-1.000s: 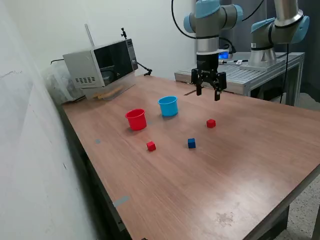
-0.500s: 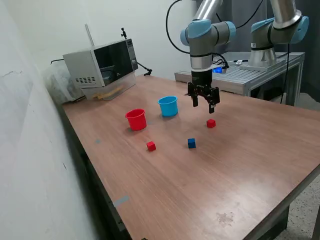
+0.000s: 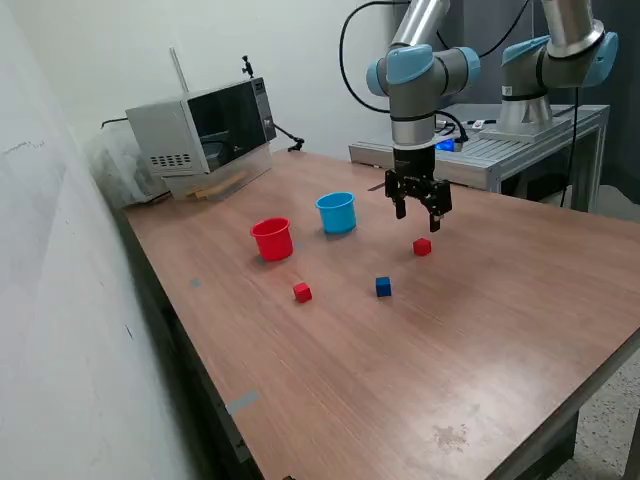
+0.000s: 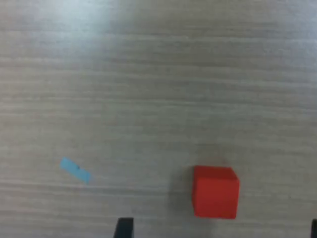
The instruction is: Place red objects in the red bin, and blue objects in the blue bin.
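My gripper hangs open and empty just above a tiny red cube, which sits low in the wrist view between the fingertips. A second red cube and one dark blue cube lie nearer the table's front. Only one blue cube shows. The red cup and the light blue cup stand upright side by side, to the exterior view's left of the gripper.
A microwave sits at the table's back corner. A second arm on a metal bench stands behind. A small blue tape scrap lies on the wood near the cube. The table edge runs along the exterior view's left.
The gripper has come down from above the table's back, first a little toward the blue cup, then back toward the exterior view's right over the red cube. The cubes and cups have not moved.
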Motion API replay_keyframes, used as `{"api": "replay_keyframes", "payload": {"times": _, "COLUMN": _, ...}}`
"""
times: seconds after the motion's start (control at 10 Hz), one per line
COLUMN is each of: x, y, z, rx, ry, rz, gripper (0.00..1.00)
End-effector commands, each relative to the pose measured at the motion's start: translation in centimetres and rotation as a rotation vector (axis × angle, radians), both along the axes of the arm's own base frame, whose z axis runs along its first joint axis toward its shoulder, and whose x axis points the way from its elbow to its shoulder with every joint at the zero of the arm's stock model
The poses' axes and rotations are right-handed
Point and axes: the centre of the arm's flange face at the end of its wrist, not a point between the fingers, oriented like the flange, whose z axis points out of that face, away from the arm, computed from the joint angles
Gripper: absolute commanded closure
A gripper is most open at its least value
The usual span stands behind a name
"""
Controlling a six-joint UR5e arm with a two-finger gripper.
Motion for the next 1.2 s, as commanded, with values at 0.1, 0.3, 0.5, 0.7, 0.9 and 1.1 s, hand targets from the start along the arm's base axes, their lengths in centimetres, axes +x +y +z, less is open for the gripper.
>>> {"api": "replay_keyframes", "payload": {"times": 0.1, "x": 0.1, "y": 0.0, "z": -1.5, "rx": 0.001, "ry": -0.017, "rz": -0.001, "gripper": 0.00}}
{"api": "replay_keyframes", "payload": {"times": 0.3, "x": 0.0, "y": 0.0, "z": -2.2, "rx": 0.001, "ry": -0.021, "rz": -0.001, "gripper": 0.00}}
{"api": "replay_keyframes", "payload": {"times": 0.5, "x": 0.1, "y": -0.1, "z": -2.8, "rx": 0.003, "ry": -0.029, "rz": 0.001, "gripper": 0.00}}
{"api": "replay_keyframes", "payload": {"times": 0.7, "x": -0.2, "y": -0.1, "z": -3.0, "rx": 0.002, "ry": -0.018, "rz": 0.001, "gripper": 0.00}}
{"api": "replay_keyframes", "payload": {"times": 0.9, "x": -0.5, "y": -0.1, "z": -2.8, "rx": 0.001, "ry": -0.004, "rz": 0.001, "gripper": 1.00}}
{"api": "replay_keyframes", "payload": {"times": 1.1, "x": -0.5, "y": -0.1, "z": -3.4, "rx": 0.002, "ry": -0.012, "rz": 0.001, "gripper": 1.00}}
